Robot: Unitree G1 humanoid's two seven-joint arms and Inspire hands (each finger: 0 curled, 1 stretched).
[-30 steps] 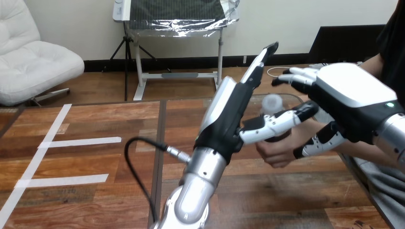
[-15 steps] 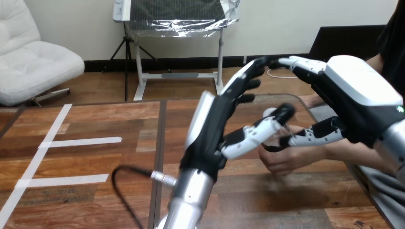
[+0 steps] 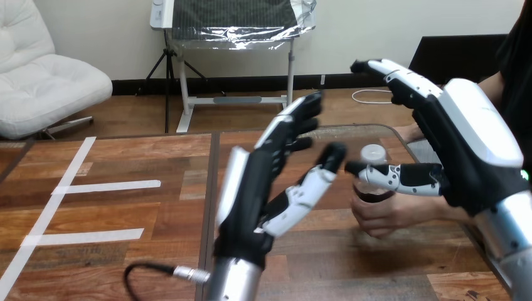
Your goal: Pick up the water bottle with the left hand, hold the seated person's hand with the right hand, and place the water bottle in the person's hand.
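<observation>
Since the water bottle (image 3: 372,183) stands in the person's hand (image 3: 384,214) over the counter (image 3: 157,251), you can judge delivery done: left robot hand (image 3: 263,182), fingers straight, beside it; right robot hand (image 3: 467,141), fingers spread, holding nothing.

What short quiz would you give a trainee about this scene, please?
1. Fill in: the fingers of the left robot hand and the right robot hand are ___ (straight or curled).
2. What holds the bottle? A left robot hand; B person's hand; C right robot hand.
3. True or false: the left robot hand is shut on the bottle.
Key: 1 straight; 2 B; 3 false.
</observation>
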